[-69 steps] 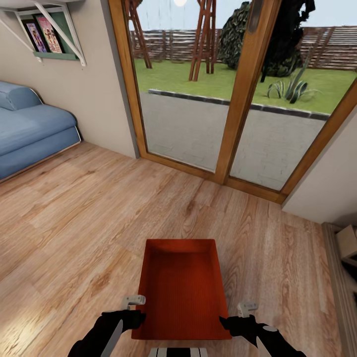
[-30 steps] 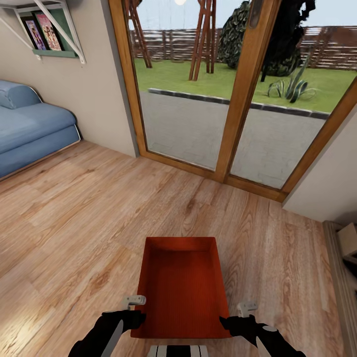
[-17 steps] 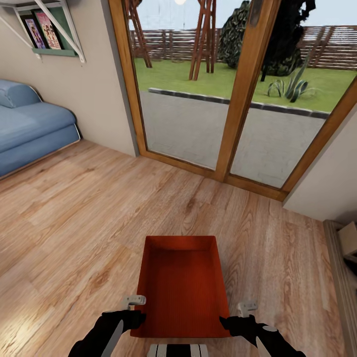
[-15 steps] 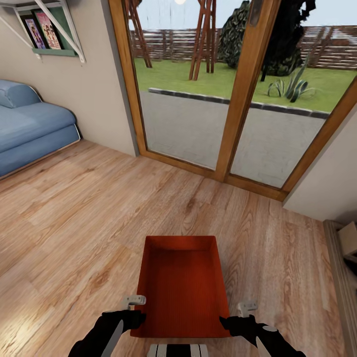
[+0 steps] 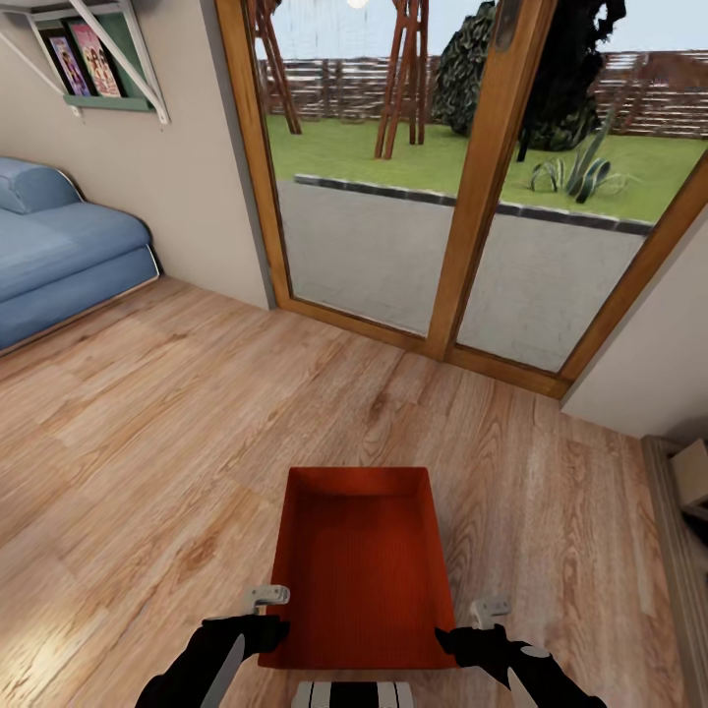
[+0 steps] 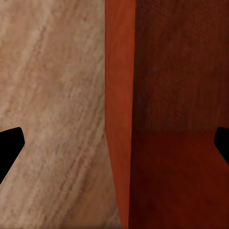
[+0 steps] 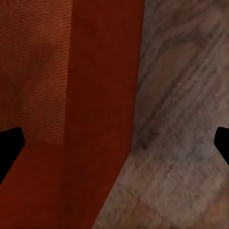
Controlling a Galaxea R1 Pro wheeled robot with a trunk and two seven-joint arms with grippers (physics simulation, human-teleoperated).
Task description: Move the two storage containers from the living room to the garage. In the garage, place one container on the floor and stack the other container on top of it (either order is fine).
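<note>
Storage container (image 5: 362,565) sits between both grippers, over wood floor (image 5: 147,442) of living room. Left gripper (image 5: 264,615) at near-left wall, right gripper (image 5: 472,629) at near-right wall; wrist views show fingers spread, straddling each wall (image 6: 119,119), not visibly pinching. Two-sided hold likely keeps bin level for carrying. Glass doors (image 5: 393,197) ahead.

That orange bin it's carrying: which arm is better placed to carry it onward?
Neither alone. The left gripper straddles the bin's left wall, and the right gripper its right wall, so the load looks evenly shared over the wood floor. Both seem needed.
</note>
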